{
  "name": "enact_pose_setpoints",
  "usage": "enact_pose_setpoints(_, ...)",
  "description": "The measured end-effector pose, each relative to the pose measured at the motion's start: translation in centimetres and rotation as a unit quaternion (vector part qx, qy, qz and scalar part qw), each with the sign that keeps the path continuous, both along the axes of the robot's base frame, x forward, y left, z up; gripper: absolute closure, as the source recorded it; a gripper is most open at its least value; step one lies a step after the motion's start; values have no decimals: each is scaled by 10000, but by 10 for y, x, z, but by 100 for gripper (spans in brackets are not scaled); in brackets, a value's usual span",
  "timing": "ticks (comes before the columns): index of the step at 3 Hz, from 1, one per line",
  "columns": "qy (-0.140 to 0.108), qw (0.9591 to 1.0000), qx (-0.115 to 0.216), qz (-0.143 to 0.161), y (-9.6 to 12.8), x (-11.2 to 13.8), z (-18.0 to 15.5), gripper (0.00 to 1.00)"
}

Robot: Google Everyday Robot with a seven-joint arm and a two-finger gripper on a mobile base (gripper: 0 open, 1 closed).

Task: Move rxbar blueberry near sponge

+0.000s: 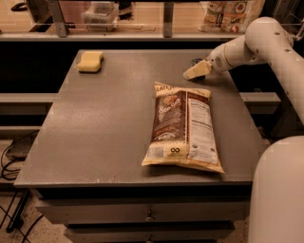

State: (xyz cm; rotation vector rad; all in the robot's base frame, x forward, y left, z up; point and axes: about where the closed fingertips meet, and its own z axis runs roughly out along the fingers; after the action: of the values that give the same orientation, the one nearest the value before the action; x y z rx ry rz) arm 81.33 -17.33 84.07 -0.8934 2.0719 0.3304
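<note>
The pale-yellow sponge (90, 61) lies at the far left corner of the grey table (109, 123). My cream-coloured gripper (195, 72) is low over the table's far right part, just beyond the top edge of the chip bag, and points left. A small dark shape (196, 61) shows right behind the gripper. It may be the navy rxbar blueberry, but most of it is hidden. The gripper is far to the right of the sponge.
A large brown-and-cream chip bag (183, 127) lies flat on the table's right half, from near the gripper to the front edge. My white arm (266, 42) reaches in from the right. A shelf with containers (99, 12) runs behind the table.
</note>
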Motion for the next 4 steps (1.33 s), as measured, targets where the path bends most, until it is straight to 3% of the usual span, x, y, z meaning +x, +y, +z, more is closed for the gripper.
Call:
enact_pose_setpoints(1,-194,9997,17,115,10,1,17,46)
enact_pose_setpoints(3,-411,9954,125,855,72,-7,42,94)
enact_pose_setpoints(4,-360,9925,161,1153,101,-12,42,100)
